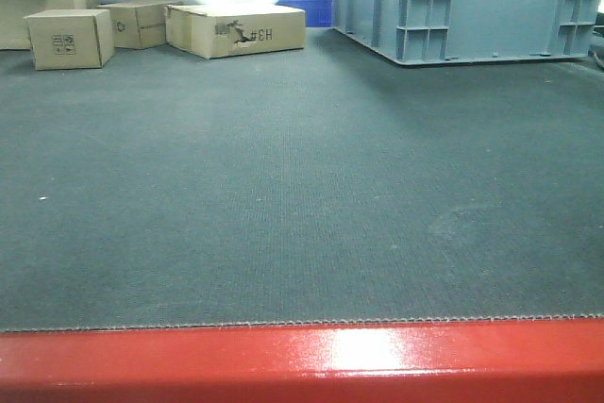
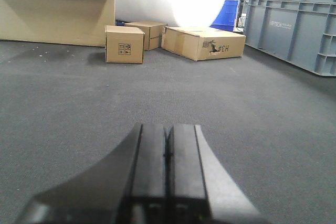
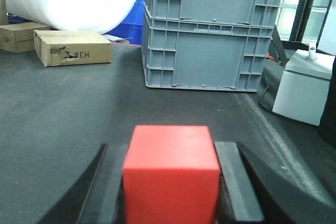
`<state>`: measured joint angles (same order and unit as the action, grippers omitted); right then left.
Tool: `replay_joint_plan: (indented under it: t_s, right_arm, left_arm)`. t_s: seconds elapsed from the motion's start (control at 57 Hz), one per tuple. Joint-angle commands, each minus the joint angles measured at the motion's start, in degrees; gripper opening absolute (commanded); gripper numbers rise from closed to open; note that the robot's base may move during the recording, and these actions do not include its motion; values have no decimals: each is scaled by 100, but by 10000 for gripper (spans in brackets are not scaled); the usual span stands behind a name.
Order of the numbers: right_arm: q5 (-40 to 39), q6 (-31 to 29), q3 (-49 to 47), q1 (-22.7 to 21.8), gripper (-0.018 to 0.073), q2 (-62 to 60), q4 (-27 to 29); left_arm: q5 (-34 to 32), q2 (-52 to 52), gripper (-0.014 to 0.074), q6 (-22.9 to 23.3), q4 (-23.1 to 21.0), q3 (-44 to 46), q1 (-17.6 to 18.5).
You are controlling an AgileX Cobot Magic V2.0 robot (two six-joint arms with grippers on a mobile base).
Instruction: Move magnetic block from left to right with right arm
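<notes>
Lower centre of your right wrist view: right tool [image 3: 170, 182] clamps the small matte red cube [image 3: 171, 174] for carrying rightward; left tool [image 2: 168, 156] closed, empty, idle

red cube [image 3: 171, 174] cut off at bottom edge, jaws' lower parts too — grey crate [image 1: 467, 2] cropped at top

My right gripper [image 3: 170, 182] is clamped on the red magnetic block [image 3: 171, 174], one black finger pressed against each side of it, the block filling the gap between them. My left gripper [image 2: 168, 156] has its two black fingers [image 2: 149, 166] pressed flat together with only a thin seam between, holding nothing, and it points level over the dark mat. Neither of my arms shows in the front view.
</notes>
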<state>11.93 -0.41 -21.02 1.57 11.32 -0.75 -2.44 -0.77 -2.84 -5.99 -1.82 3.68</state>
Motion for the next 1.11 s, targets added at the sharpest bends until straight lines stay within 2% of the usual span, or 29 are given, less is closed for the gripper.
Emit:
replay_joint_plan:
  t_s: [0.0,0.14,0.334,0.492,0.614,0.737,0.895,1.088]
  right_arm:
    - [-532,-59,-160,-16,307,78,-50]
    - [-49,-59,-378,-16,307,263,-50]
    - [947,-59,-1068,-16,307,1304,-50]
    - [1135,-30,-1305,-7,307,2206,114]
    - [1135,489,-1529,182,307,3029,196]
    - [1446,1231,-1855,594,307,3863,75]
    - [2105,2276,-2475,1426,307,5035,-375]
    - [2813,3030,-3326,2461,307,6361,-475]
  left_arm:
    - [-523,-52,-126,-14,-27,-54,-4]
    - [-523,-52,-126,-14,-27,-54,-4]
    - [-523,-52,-126,-14,-27,-54,-4]
    - [-523,-52,-126,-14,-27,-54,-4]
    - [-523,-52,-126,-14,-27,-54,-4]
    - [-523,-52,-126,-14,-27,-54,-4]
    - [-523,-52,-126,-14,-27,-54,-4]
    - [-523,-52,-126,-14,-27,-54,-4]
